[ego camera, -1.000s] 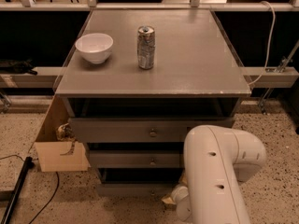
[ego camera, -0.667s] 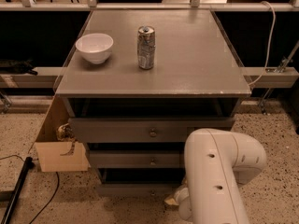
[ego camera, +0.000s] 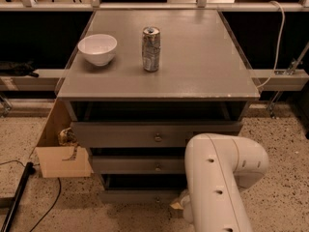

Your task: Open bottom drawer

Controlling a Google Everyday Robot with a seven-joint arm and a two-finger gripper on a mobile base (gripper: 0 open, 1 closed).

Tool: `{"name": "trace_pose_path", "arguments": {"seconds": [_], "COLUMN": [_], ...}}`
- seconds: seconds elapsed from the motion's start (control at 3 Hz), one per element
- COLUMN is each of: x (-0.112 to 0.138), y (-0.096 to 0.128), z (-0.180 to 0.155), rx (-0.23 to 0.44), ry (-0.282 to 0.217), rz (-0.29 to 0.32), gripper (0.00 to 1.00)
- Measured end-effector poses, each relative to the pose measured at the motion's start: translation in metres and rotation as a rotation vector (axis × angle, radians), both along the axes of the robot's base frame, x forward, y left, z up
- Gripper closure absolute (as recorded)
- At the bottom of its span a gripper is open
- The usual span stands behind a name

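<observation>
The bottom drawer [ego camera: 137, 196] is the lowest and slimmest grey front of the cabinet, just above the floor, with its small round knob [ego camera: 157, 200] at the centre. It stands a little out from the dark gap above it. My white arm [ego camera: 217, 182] fills the lower right and covers the drawer's right end. Of my gripper [ego camera: 176, 206], only a small tan part shows, peeking out at the arm's left edge. It is low down, just right of the knob and close to the drawer front.
Above are the middle drawer [ego camera: 130, 165] and the top drawer [ego camera: 120, 135]. A white bowl [ego camera: 97, 49] and a drink can [ego camera: 151, 49] stand on the cabinet top [ego camera: 203, 66]. A cardboard box [ego camera: 63, 161] leans at the left side. A black pole [ego camera: 17, 199] lies on the floor.
The arm has sunk very slightly. The drawers, bowl and can have not moved.
</observation>
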State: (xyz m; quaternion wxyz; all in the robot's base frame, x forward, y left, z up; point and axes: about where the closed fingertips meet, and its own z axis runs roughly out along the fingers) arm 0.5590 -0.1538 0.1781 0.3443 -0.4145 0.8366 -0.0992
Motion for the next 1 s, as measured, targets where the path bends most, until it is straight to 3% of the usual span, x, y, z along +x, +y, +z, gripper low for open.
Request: {"name": "trace_pose_path", "arguments": {"seconds": [0.33, 0.67, 1.0], "x": [0.0179, 0.0109, 0.0109], "y": [-0.0005, 0.0089, 0.0089], "z": [0.0106, 0.0059, 0.0059], "rx": [0.024, 0.035, 0.035], "ry": [0.006, 0.046, 0.046], "rz": [0.044, 0.098, 0.098], "gripper": [0.0, 0.0, 0.0]}}
